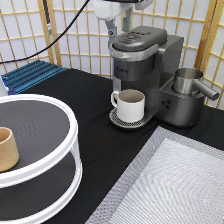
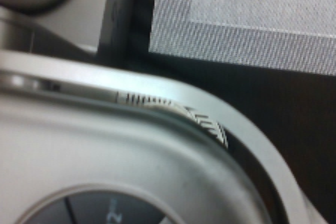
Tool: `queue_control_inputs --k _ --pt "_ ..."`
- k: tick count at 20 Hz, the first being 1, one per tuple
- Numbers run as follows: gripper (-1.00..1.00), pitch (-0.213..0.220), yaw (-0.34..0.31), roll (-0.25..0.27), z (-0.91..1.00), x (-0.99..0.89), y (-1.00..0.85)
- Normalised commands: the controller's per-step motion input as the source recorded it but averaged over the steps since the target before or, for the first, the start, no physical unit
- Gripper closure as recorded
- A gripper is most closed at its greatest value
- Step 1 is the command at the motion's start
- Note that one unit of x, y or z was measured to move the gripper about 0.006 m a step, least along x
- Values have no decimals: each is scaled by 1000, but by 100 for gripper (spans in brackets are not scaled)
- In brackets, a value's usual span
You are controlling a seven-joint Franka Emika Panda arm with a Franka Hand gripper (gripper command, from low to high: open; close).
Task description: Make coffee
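Observation:
The coffee machine (image 1: 150,65) stands at the exterior view's top centre with its lid down. A white handled mug (image 1: 131,105) sits on its drip tray under the spout. My gripper (image 1: 120,29) hangs just above the left end of the lid, its two fingers apart and holding nothing. The wrist view looks down from close by on the machine's silver lid (image 2: 150,150). The coffee pod is not in view anywhere.
A metal jug (image 1: 187,80) stands on the machine's right side. A white two-tier turntable (image 1: 60,150) at the exterior view's left holds a tan handleless cup (image 1: 6,149). A grey mat (image 1: 175,180) lies at the bottom right and a blue rack (image 1: 32,75) at the back left.

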Motion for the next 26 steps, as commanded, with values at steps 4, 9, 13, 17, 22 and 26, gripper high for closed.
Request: queue_control_inputs --k 4,9,13,17,22,26 --pt "-100 24 -70 1 574 386 98" --pt "-100 0 -77 19 334 490 49" --pt "-100 3 -68 34 -16 312 108" --pt "-100 41 -55 15 -91 214 275" --pt "-100 39 -21 2 -135 -10 317" --pt "-100 22 -10 0 -60 -77 317"
